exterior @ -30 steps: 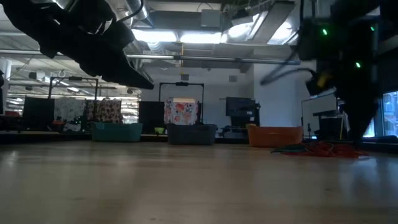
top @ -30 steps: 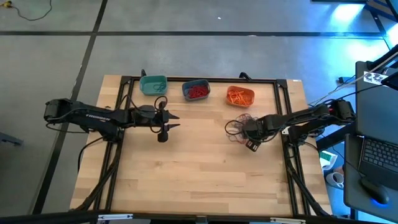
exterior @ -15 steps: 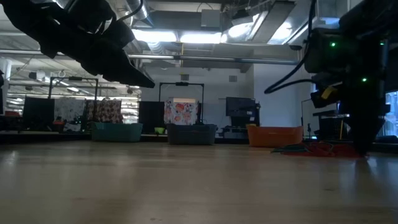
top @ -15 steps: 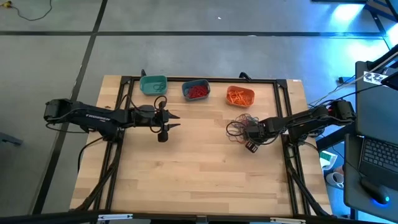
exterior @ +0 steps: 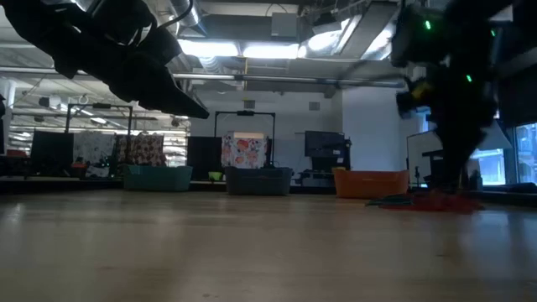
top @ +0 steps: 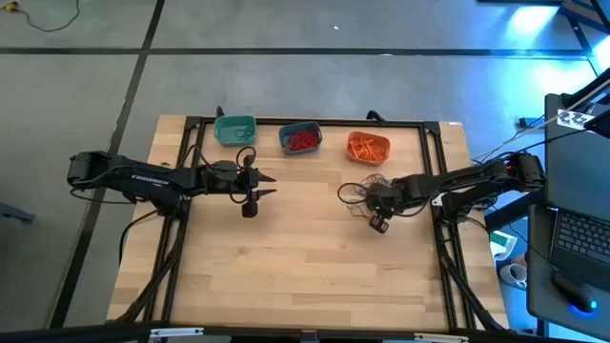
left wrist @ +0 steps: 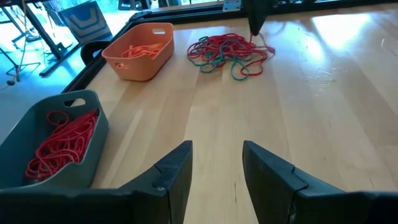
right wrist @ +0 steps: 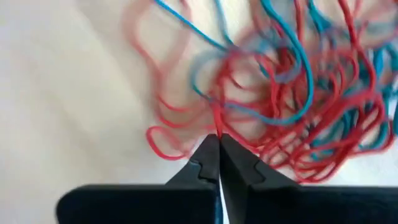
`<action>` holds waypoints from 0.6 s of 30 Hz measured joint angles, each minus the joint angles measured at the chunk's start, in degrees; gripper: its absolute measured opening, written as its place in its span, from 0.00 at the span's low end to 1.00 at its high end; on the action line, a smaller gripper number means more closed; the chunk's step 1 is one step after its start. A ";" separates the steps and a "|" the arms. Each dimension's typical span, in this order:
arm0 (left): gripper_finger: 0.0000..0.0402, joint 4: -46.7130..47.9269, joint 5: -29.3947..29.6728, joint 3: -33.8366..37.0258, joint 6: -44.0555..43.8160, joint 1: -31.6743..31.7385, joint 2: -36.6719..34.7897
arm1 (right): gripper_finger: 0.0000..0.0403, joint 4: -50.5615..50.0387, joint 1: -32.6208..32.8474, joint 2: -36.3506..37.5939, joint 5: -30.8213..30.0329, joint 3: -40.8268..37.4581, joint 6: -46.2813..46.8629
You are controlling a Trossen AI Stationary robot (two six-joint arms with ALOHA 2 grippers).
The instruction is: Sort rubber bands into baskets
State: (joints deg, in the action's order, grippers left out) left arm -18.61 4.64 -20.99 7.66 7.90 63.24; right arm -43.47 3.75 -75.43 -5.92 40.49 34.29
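The right gripper has its fingers pinched together on a red rubber band at the edge of the tangled pile of red and blue bands. The pile lies just in front of the orange basket. The left gripper hovers, fingers apart, holding nothing. Much wooden surface lies bare.

Robotics lab on an open industrial floor

A pale wooden worktable with a black metal frame stood on bare grey concrete floor marked with dark lines; well beyond the right pincer sat an open black laptop, while exposed ceiling ducts and strip lights hung overhead.
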 joint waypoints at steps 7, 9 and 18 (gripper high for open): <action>0.34 0.10 0.00 0.00 0.00 0.00 0.00 | 0.01 1.00 0.00 0.05 -2.18 8.69 -6.90; 0.34 0.10 0.00 0.00 0.00 0.00 0.00 | 0.01 2.57 0.00 0.05 -4.09 10.52 -9.20; 0.34 0.10 0.00 -0.02 0.24 0.00 0.00 | 0.01 21.03 -0.02 0.03 -5.85 11.81 -22.37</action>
State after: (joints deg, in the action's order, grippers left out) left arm -18.50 4.64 -21.02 7.90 7.90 63.24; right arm -22.43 3.73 -75.40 -11.77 52.29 11.92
